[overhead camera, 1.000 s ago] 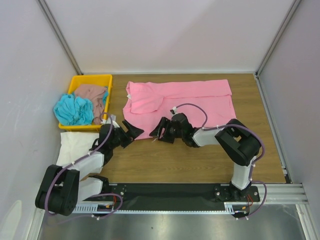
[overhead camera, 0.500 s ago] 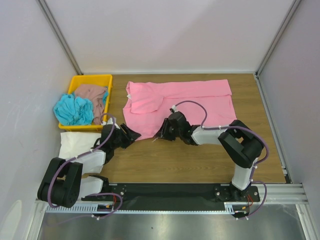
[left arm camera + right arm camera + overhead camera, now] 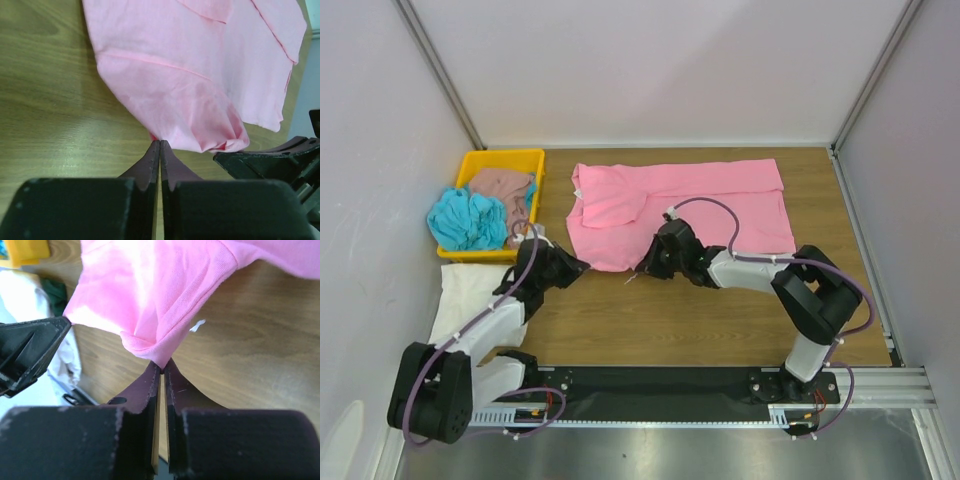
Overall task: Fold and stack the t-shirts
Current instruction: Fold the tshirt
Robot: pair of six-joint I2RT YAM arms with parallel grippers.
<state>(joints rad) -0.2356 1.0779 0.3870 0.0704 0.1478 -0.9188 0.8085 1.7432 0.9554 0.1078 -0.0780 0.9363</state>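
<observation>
Closed from wide open, left gripper (image 3: 160,144) and right gripper (image 3: 162,369) pinch the pink shirt (image 3: 710,195) at its near hem; folding already begun, turquoise shirt (image 3: 465,220) and brown shirt (image 3: 500,183) crumpled in the tray (image 3: 505,155).

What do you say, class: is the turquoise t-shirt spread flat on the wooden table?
No, the turquoise t-shirt lies crumpled in the yellow tray, beside the brown-pink t-shirt.

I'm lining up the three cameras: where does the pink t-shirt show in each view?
Top external: pink t-shirt spread across the far middle of the wooden table.
Left wrist: fills the upper right.
Right wrist: fills the top, hem pinched by the right gripper.
Shared landmark: the wooden table.
</observation>
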